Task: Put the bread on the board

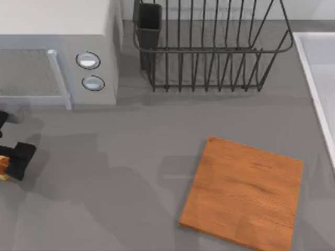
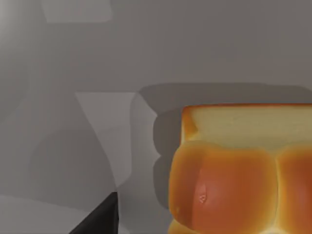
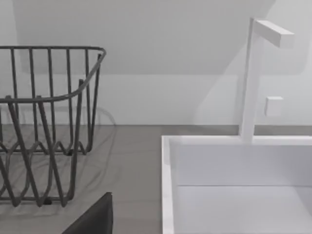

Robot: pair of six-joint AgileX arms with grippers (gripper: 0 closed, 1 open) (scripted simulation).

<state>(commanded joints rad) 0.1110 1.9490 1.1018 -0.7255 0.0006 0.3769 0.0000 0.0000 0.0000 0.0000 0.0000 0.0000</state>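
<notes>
The bread (image 2: 234, 180), a golden-brown loaf with glossy rounded bumps and paler sides, lies on the grey table; a sliver of the bread (image 1: 2, 167) shows at the far left edge of the top view. My left gripper (image 1: 15, 159) hovers at that edge right beside it, open; one dark fingertip (image 2: 100, 219) stands apart from the loaf with bare table between them. The board (image 1: 243, 196), flat orange-brown wood, lies at the front right of the table with nothing on it. A dark part of my right gripper (image 3: 95, 219) hangs near the sink.
A white microwave (image 1: 57, 52) stands at the back left and a black wire dish rack (image 1: 209, 47) at the back middle. A white sink (image 1: 322, 78) with a faucet (image 3: 251, 78) borders the right side.
</notes>
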